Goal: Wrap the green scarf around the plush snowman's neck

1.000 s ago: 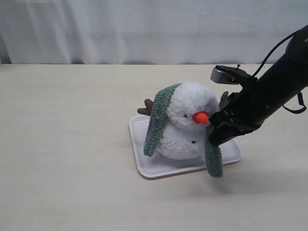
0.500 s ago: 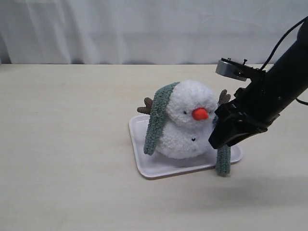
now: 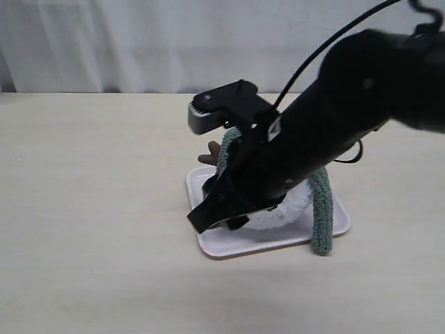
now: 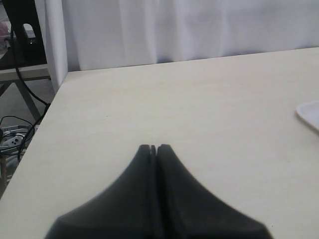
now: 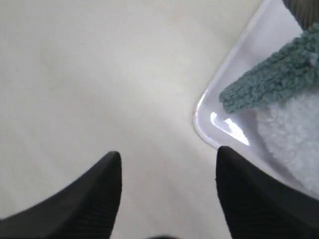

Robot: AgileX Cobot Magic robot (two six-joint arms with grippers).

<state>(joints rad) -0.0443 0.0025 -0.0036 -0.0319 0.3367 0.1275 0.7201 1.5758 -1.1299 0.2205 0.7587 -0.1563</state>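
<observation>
One plush snowman [image 3: 292, 207], one green scarf [image 3: 321, 216] and one tray [image 3: 236, 245] were seen. The right gripper [image 5: 168, 154] was half open and empty; the left gripper [image 4: 153, 147] was closed.

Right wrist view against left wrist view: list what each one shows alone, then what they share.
Only the right wrist view: the open right gripper, one end of the fuzzy sage-green knit scarf, and part of the fluffy white plush snowman. Only the left wrist view: the shut left gripper and the white curtain. Both: the pale wooden table and the white rectangular tray, of which the left wrist view catches only a corner.
</observation>
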